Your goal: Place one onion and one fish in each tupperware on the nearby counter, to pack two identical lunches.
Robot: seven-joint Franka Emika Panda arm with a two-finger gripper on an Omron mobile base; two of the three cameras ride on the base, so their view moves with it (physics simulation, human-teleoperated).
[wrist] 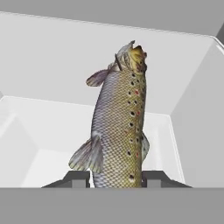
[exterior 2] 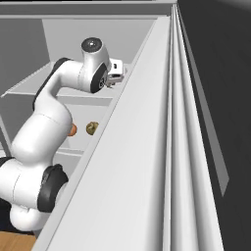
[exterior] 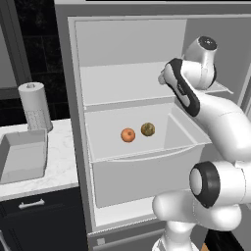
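A speckled silver-grey fish (wrist: 118, 127) with a tan back stands on end in the hand view, inside the open fridge. My gripper (wrist: 116, 177) is shut on its lower body, with a dark fingertip (wrist: 80, 178) pressed against each side. On the fridge's middle shelf lie the two onions, one bright orange (exterior: 128, 135) and one olive-tan (exterior: 147, 129). The olive onion (exterior 2: 91, 128) shows again past my arm. One pale-grey tupperware (exterior: 11, 147) sits on the marble counter (exterior: 61, 147) to the left of the fridge, with nothing in it.
The fridge's interior walls (exterior: 127, 44) and shelf front (exterior: 147, 157) close in around my arm. Its open door (exterior 2: 147, 147) stands as a wide grey slab on the right. A paper towel roll (exterior: 35, 105) stands behind the tupperware.
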